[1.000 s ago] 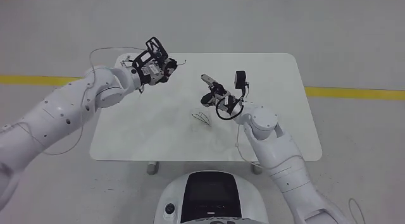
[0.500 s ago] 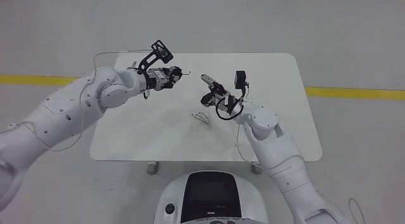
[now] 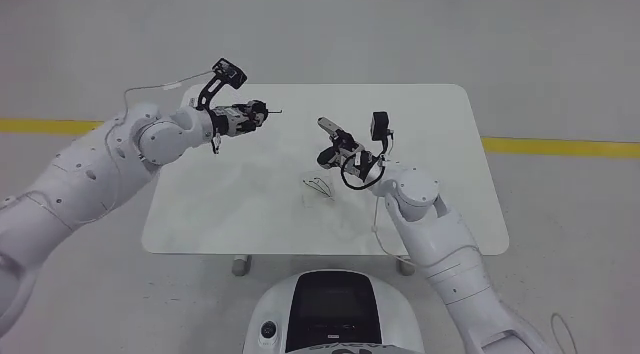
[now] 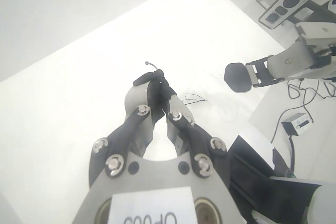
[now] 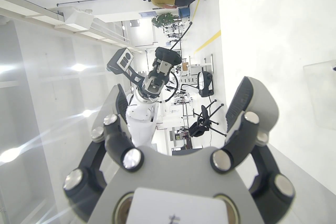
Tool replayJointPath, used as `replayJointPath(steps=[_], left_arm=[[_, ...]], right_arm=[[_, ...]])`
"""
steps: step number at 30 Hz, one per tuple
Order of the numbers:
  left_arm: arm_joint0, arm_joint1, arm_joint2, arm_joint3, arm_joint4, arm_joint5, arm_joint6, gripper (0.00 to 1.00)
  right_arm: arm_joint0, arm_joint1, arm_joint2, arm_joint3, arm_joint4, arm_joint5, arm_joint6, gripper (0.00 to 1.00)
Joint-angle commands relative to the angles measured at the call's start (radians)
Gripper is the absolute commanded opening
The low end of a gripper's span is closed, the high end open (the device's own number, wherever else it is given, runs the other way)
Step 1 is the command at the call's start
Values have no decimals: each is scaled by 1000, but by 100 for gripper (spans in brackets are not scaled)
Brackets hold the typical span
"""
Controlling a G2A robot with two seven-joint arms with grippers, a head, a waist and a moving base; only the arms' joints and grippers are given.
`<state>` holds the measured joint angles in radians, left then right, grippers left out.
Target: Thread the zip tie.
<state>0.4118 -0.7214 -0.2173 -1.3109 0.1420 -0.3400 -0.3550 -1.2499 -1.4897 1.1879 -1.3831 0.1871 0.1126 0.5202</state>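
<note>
Near ten o'clock above the table (image 3: 440,154), left gripper (image 4: 157,80) clamps the zip tie (image 4: 153,66); right gripper (image 5: 181,97) gapes empty. Risk: zip tie pivots, spoiling alignment.

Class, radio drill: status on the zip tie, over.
Left end effector shut on zip tie. Right end effector open, empty. Loose ties on table below.

No print reads clearly; the left gripper (image 4: 159,79) label (image 4: 152,206) is cut off.

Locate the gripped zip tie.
The zip tie sits pinched in the left claw, above the table's far-left part in the top view.
</note>
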Motion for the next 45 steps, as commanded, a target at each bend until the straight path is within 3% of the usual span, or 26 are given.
replayJointPath(steps=[1, 7, 13, 17, 21, 27, 29, 39, 41, 45], left_arm=[[2, 3, -3, 18, -21, 0, -15, 0], [23, 1, -23, 36, -162, 0, -79, 0], [68, -7, -109, 37, -373, 0, -287, 0], [124, -15, -216, 63, -466, 0, -422, 0], [199, -36, -338, 82, -547, 0, -555, 0], [335, -90, -575, 118, -664, 0, -798, 0], [368, -112, -637, 136, -645, 0, -865, 0], [370, -112, -639, 131, -639, 0, -846, 0], [386, -110, -647, 106, -644, 0, -839, 0], [424, -104, -700, 133, -732, 0, -885, 0]], right_arm=[[0, 0, 0, 0, 0, 0, 0, 100], [0, 0, 0, 0, 0, 0, 0, 100], [0, 0, 0, 0, 0, 0, 0, 100], [0, 0, 0, 0, 0, 0, 0, 100], [0, 0, 0, 0, 0, 0, 0, 100], [0, 0, 0, 0, 0, 0, 0, 100], [0, 0, 0, 0, 0, 0, 0, 100], [0, 0, 0, 0, 0, 0, 0, 100], [0, 0, 0, 0, 0, 0, 0, 100], [0, 0, 0, 0, 0, 0, 0, 100]])
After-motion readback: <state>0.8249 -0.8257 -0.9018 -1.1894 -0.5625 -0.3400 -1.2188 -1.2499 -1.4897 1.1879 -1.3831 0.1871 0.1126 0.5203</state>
